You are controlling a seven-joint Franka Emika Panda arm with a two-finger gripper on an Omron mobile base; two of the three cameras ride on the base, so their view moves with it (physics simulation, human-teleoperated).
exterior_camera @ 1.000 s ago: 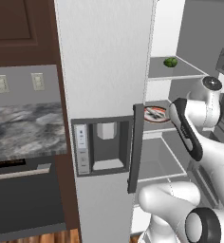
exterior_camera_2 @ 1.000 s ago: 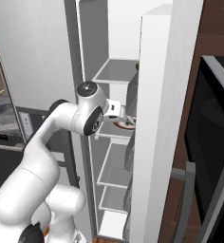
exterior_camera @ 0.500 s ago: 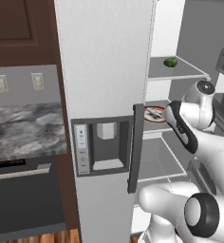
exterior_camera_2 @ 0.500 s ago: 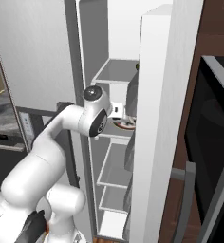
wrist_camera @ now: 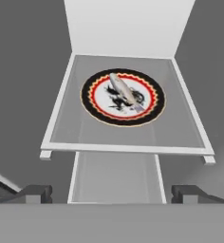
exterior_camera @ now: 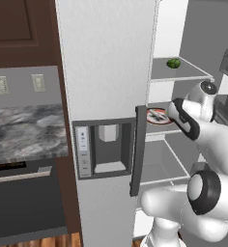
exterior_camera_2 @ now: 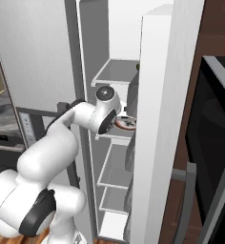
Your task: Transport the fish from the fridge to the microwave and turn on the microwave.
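Here, the gripper (wrist_camera: 112, 192) is hovering with jaws wide before the fridge (exterior_camera: 106, 72) shelf (wrist_camera: 61, 118), lining up on the fish (wrist_camera: 125, 91) lying mid-plate (wrist_camera: 92, 99).

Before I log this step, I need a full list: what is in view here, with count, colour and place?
fish: one, pale silver, lying on the plate
plate: one, white with a black and red rim, on a middle fridge shelf
green item: one, small and round, on the shelf above
fridge: one, light grey, right door open, water dispenser in the closed left door
microwave: one, dark, built in to the right of the fridge, door open
counter: one, grey marble, left of the fridge
arm: one, white, reaching toward the plate's shelf
gripper: one, dark tips, open, short of the shelf, holding nothing
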